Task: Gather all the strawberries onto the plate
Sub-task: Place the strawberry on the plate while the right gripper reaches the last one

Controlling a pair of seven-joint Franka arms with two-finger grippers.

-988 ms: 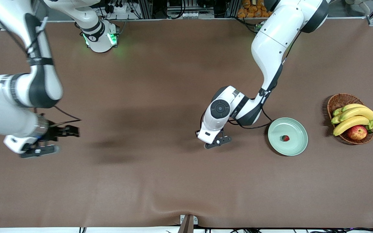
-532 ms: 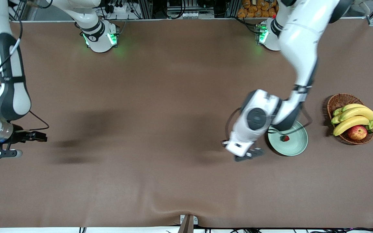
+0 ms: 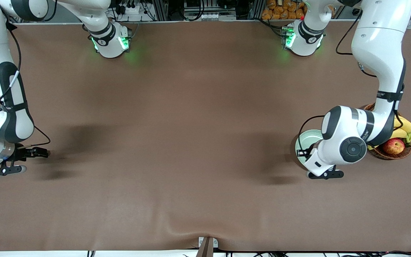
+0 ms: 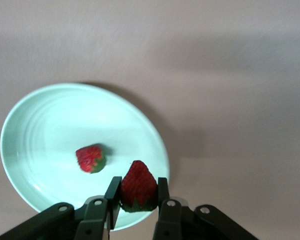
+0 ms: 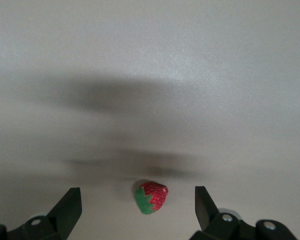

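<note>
My left gripper [image 4: 138, 197] is shut on a red strawberry [image 4: 138, 186] and holds it over the rim of the mint-green plate [image 4: 35, 120]. A second, greener strawberry [image 4: 91, 158] lies in the plate. In the front view the left gripper [image 3: 325, 175] is over the plate's left edge, and the arm hides most of the plate [image 3: 307, 137]. My right gripper [image 5: 137, 200] is open, low over the table, with a third strawberry [image 5: 151, 197] lying between its fingers. In the front view the right gripper [image 3: 21, 161] is at the right arm's end of the table and hides that berry.
A brown wicker basket [image 3: 387, 152] with bananas [image 3: 403, 128] and a red-yellow apple [image 3: 394, 145] stands beside the plate, toward the left arm's end. The left arm's elbow hangs over part of it. A brown cloth covers the table.
My left gripper has carried the strawberry from the table's middle to over the plate. My right gripper has moved toward its end of the table and now straddles a strawberry.
</note>
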